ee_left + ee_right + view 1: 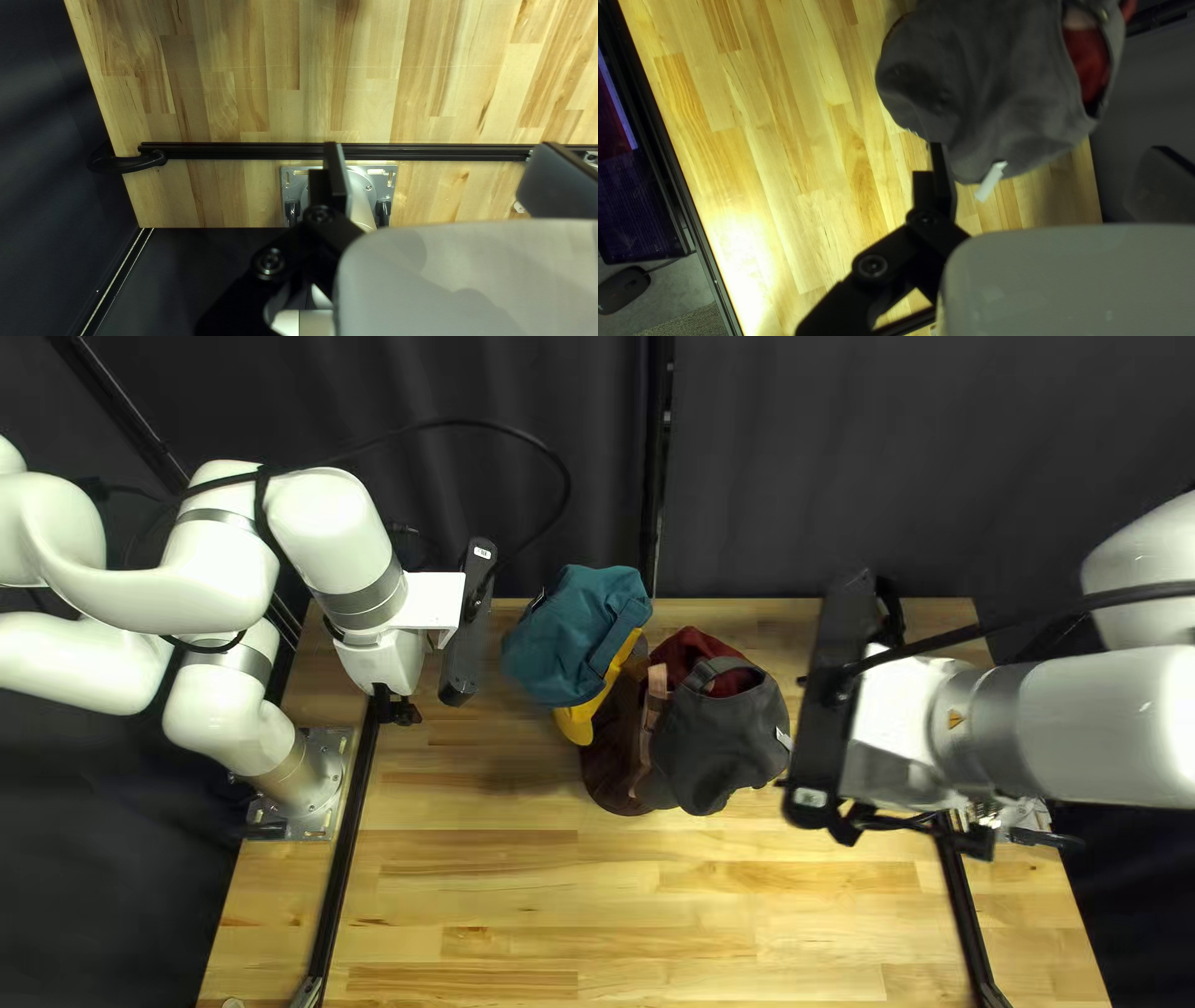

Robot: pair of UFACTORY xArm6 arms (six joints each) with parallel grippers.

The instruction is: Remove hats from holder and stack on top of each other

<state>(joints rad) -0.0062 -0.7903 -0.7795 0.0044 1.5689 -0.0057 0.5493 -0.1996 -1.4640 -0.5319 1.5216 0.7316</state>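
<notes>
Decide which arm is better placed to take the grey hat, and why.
Right. The right pincer is open beside the grey hat; the left pincer is by its own base, well away.

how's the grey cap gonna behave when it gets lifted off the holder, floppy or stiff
Probably floppy: the grey cap is soft cloth, and its crown shows dents and creases. Likely light for its size, being thin fabric. It may drag on the dark red cap showing through its back opening, since the two overlap, so that neighbour could shift.

matt cloth hats [719, 737], smooth wood table [560, 896]
</notes>
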